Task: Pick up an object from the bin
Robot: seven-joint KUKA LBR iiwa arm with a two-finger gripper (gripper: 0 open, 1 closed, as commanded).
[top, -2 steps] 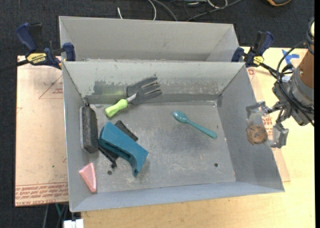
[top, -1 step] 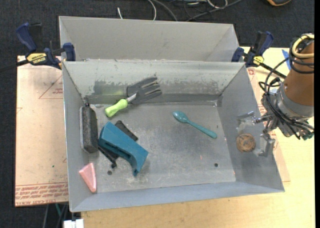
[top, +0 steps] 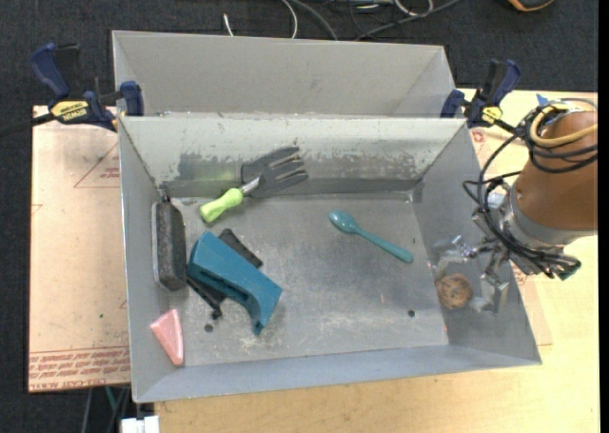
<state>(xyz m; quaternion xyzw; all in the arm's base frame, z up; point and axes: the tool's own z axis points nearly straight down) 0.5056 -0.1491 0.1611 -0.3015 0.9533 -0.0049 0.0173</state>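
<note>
Your gripper [top: 469, 279] is low at the right side of the bin [top: 285, 141]. Its fingers look spread apart and hold nothing. A small brown round thing [top: 455, 291] sits right by them. A teal spoon [top: 371, 236] lies near, toward the middle. Far off on the left are a green-handled fork [top: 255, 184], a blue thing [top: 236, 279], a black block [top: 170, 246] and a pink wedge [top: 167, 334].

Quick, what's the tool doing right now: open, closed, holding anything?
Tool: open, holding nothing, beside a small brown round thing on the right of the bin.
</note>
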